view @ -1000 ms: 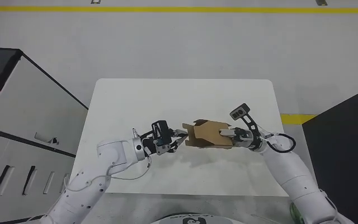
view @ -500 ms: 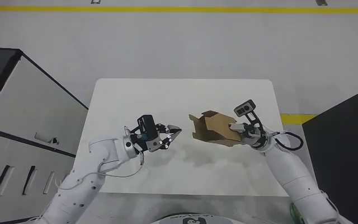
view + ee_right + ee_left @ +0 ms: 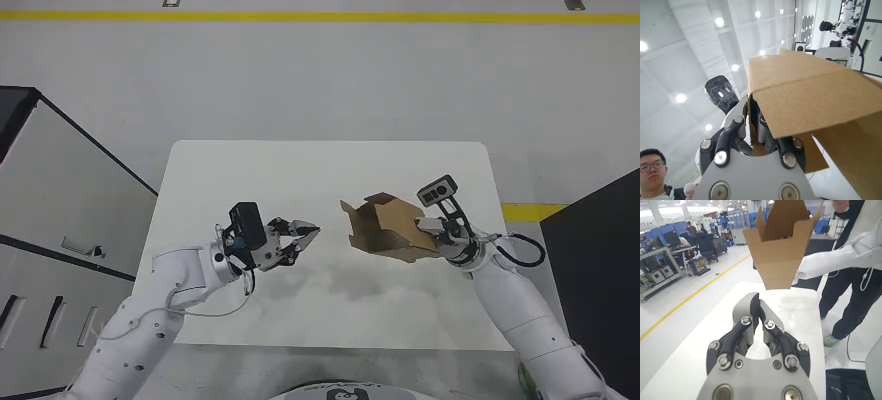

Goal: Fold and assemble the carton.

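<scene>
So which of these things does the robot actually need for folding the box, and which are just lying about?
In the job:
carton, held up in the air
right hand, gripping the carton's end
left hand, empty, pointing at the carton

Just about:
table
cabinet beside the table
yellow floor line

One carton (image 3: pixel 385 228); one table (image 3: pixel 300 170) (white).
</scene>
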Motion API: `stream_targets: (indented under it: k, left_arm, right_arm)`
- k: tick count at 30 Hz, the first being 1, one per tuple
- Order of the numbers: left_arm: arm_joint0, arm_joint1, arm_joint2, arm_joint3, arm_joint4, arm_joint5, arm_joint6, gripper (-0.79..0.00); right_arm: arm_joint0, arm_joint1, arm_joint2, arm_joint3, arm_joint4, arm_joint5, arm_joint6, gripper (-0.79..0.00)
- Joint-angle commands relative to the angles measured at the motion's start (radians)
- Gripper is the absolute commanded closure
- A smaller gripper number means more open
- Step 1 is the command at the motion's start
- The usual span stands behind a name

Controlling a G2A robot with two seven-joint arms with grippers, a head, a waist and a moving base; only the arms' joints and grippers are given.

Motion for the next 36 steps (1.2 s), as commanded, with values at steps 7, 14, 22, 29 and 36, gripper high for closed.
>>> stream_targets:
  k: [7,14,22,29,36]
  left_arm:
    - [0.023,0.003,-0.022,-0.031,-0.01,-0.032,0.034,0.0]
    - [0.014,0.0,-0.003,-0.065,-0.008,-0.03,0.034,0.0]
    - [0.008,0.0,-0.011,-0.073,0.004,-0.015,0.023,0.0]
    - [0.007,-0.002,0.0,-0.088,0.001,-0.002,0.014,0.0]
    - [0.001,-0.003,-0.003,-0.088,-0.004,-0.012,0.033,0.0]
  right_arm:
    - [0.024,-0.006,-0.04,-0.002,0.007,0.011,-0.001,0.0]
    - [0.039,-0.011,-0.078,0.011,0.048,0.02,-0.001,0.0]
    - [0.049,-0.013,-0.092,0.027,0.06,0.021,-0.001,0.0]
    - [0.036,-0.016,-0.093,0.007,0.039,0.035,-0.056,0.0]
    - [0.027,-0.022,-0.095,0.007,-0.003,0.052,-0.073,0.0]
